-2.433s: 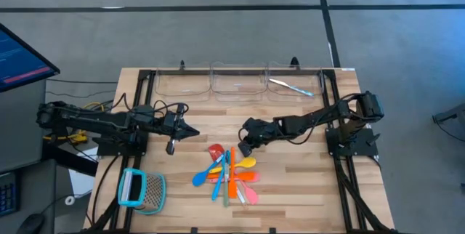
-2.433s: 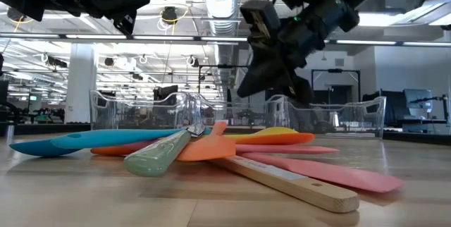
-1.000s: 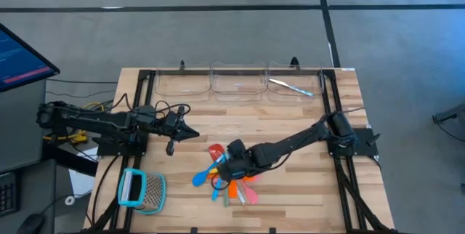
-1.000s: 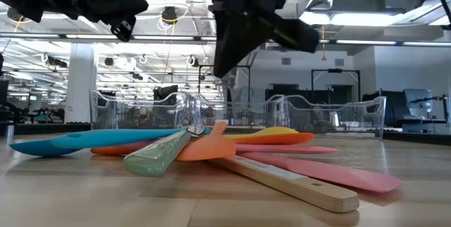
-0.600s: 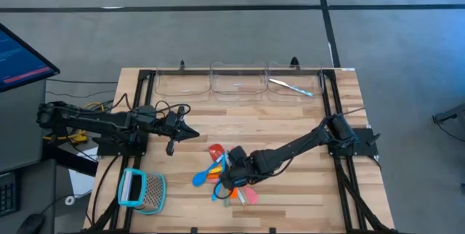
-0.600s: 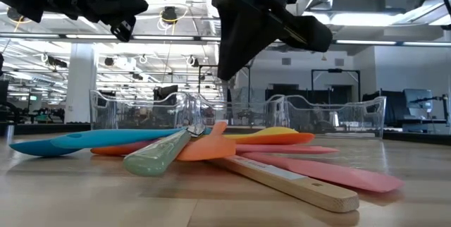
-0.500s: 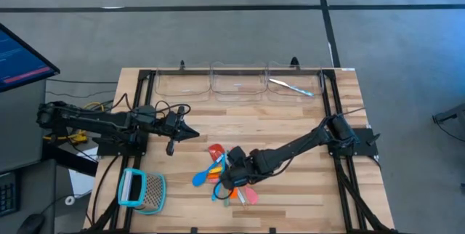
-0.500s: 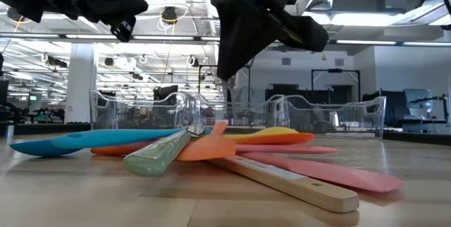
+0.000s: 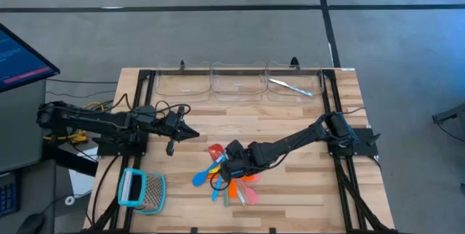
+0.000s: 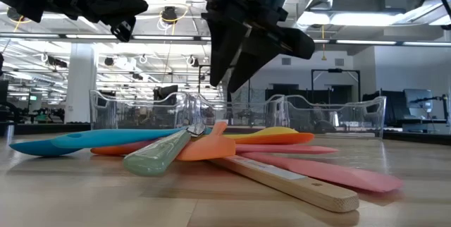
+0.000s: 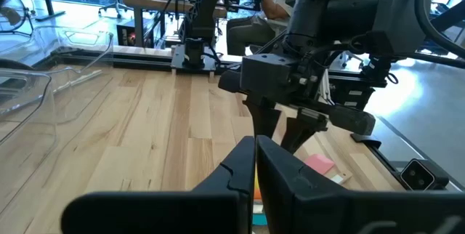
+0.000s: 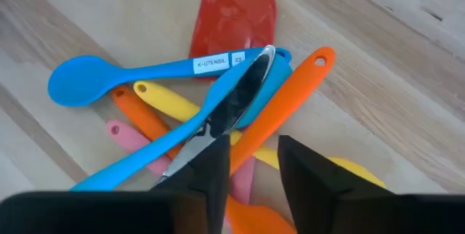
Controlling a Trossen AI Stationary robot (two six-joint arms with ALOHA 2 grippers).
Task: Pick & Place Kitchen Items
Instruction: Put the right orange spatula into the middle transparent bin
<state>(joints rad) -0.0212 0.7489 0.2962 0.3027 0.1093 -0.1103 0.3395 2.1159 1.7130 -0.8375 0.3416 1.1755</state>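
Several kitchen items — long axes crisscrossed, fanned out.

Two slim black robot arms, built of jointed tube segments. The left arm carries looping black cables along its length and yellow cable near its base. The right arm ends in a boxy black wrist block with two flat, tapering black fingers.
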